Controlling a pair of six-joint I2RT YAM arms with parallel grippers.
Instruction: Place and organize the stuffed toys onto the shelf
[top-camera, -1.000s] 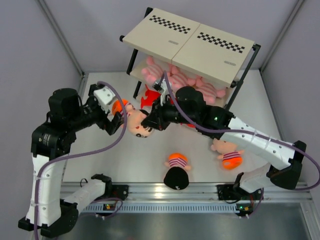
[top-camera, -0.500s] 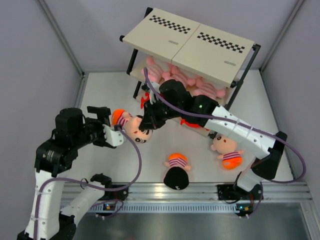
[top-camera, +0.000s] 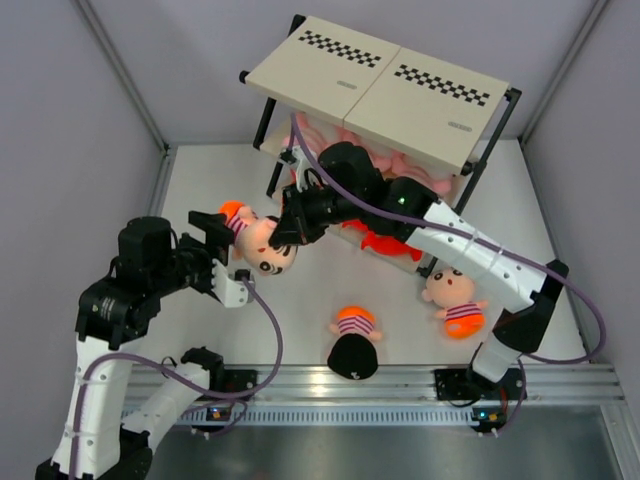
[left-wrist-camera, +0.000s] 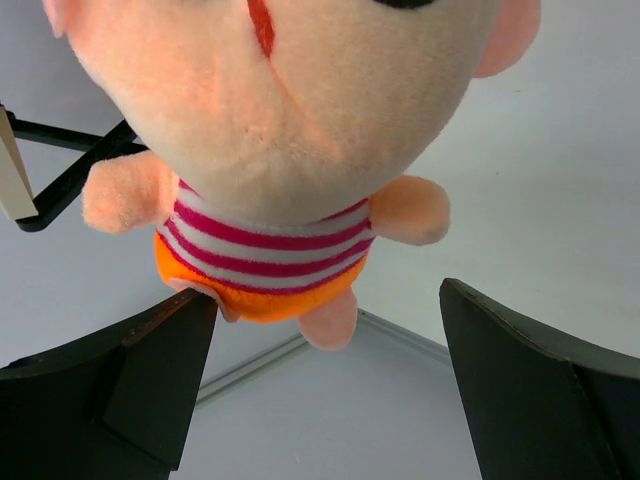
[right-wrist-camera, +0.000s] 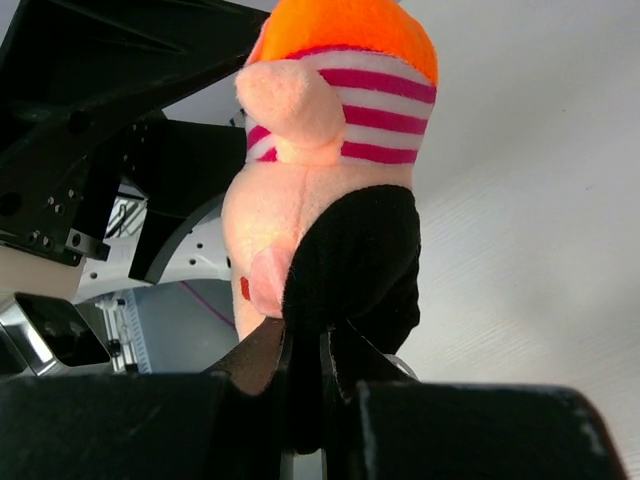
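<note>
Grey walls, white matte desk (top-camera: 400, 320). Left tool (left-wrist-camera: 322, 300) is spread wide, with a dark flat finger on either side of the orange shorts of the held peach plush boy doll (top-camera: 262, 246). One finger sits just beside the shorts; I can't tell if it touches. The doll is off the desk, in the air between my two arms, left of the shelf. It has a big soft round head, a pink-and-white striped shirt and stubby limbs. Right tool (right-wrist-camera: 305, 345) is pinched tight on a tuft of its black felt hair, so the doll hangs by the head. Its long axis runs from the head at the right tool to the legs toward the left tool. The shelf lies behind and to the right, so I judge the right arm the nearer one to carry it in. A floppy body on a hair grip will likely swing.

Centre, near edge: second striped boy doll (top-camera: 353, 340), head toward the arms, black hair up. Behind it is the slanted black-framed shelf (top-camera: 380, 85), with hard cream boards and checkered strips. Pale pink plush animals (top-camera: 430, 180) are piled on the tier beneath the top boards. Far right: third boy doll (top-camera: 455, 302), face up on the desk near the shelf's front leg.
</note>
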